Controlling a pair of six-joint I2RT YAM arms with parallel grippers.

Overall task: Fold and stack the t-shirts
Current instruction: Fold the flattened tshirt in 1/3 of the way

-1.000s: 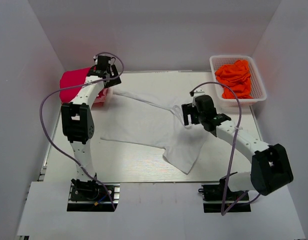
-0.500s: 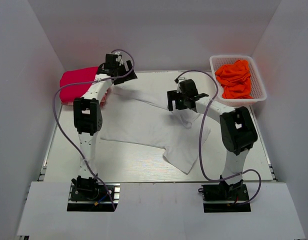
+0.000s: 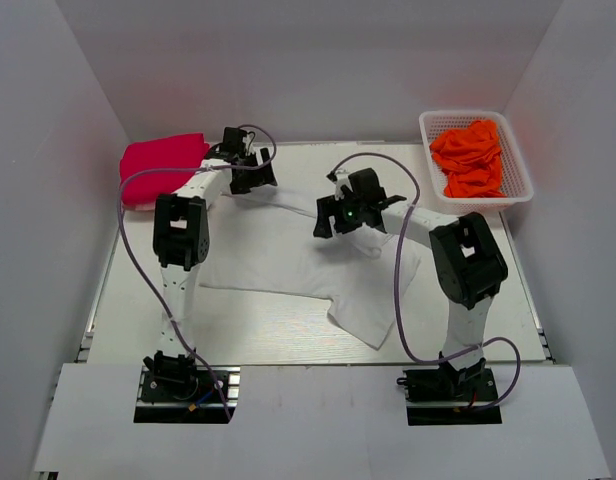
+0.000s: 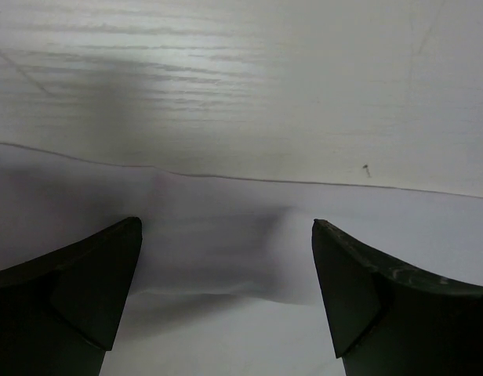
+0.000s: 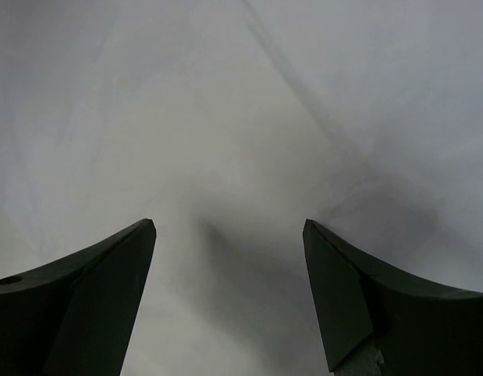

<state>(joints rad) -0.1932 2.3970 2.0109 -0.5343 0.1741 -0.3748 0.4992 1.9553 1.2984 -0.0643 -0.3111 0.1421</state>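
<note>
A white t-shirt (image 3: 288, 255) lies spread and crumpled on the table's middle. My left gripper (image 3: 250, 176) is open just over its far left edge, where the cloth (image 4: 226, 266) meets the bare table (image 4: 241, 86). My right gripper (image 3: 333, 215) is open low over the shirt's upper middle, with white cloth (image 5: 226, 157) filling its view. A crimson-pink t-shirt (image 3: 158, 162) lies folded at the far left. Bright orange t-shirts (image 3: 471, 155) are heaped in the basket.
A white plastic lattice basket (image 3: 518, 175) stands at the far right corner. White walls close in the table on three sides. Purple cables loop from both arms above the shirt.
My left gripper has moved right from the pink shirt to the white shirt's far edge. My right gripper has swung left over the white shirt.
</note>
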